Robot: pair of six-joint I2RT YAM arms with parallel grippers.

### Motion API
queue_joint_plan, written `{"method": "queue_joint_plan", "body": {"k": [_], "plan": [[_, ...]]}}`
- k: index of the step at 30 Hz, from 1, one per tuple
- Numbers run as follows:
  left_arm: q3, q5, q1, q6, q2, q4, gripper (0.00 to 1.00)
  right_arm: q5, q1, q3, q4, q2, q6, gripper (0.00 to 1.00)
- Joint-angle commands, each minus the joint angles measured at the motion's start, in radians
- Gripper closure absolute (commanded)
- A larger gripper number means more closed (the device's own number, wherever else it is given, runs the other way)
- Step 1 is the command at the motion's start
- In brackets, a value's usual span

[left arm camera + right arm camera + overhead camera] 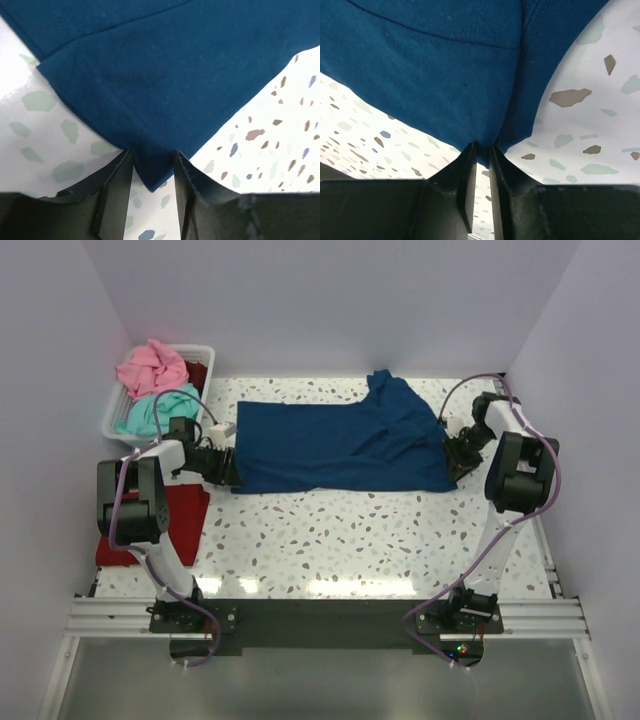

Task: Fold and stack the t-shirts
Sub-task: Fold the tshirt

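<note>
The navy blue t-shirt [340, 445] lies spread flat across the middle of the table, its sleeve bunched at the far right. My left gripper [225, 465] is at its near left corner. In the left wrist view that corner [150, 170] pokes between the fingers of the left gripper [152, 162], which stand apart. My right gripper [455, 455] is at the shirt's right end. In the right wrist view the right gripper [481, 150] has its fingers drawn close on a fold of the navy cloth [445, 65]. A dark red t-shirt [120, 550] lies at the table's left edge.
A white plastic basket [112, 418] stands at the back left, holding a pink t-shirt [150, 368] on top of a teal one [155, 412]. Purple walls close in the table on three sides. The speckled tabletop [350, 540] shows in front of the navy shirt.
</note>
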Motion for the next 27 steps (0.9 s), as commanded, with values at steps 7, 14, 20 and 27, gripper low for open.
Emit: {"method": "queue_joint_plan", "body": {"k": [7,14,20,27], "plan": [[0.015,0.014,-0.007,-0.012,0.050,-0.066,0.86,-0.022,-0.018,0.044,-0.050,0.015,0.008,1.00],[0.041,-0.011,-0.001,0.020,0.007,-0.126,1.00,0.001,-0.058,0.097,-0.092,-0.003,-0.009,1.00],[0.073,-0.095,-0.001,0.107,-0.034,-0.242,1.00,0.079,-0.070,0.074,-0.153,-0.061,-0.053,1.00],[-0.034,-0.150,-0.011,0.198,-0.086,-0.321,1.00,0.188,-0.070,-0.184,-0.081,-0.181,-0.118,1.00]]}}
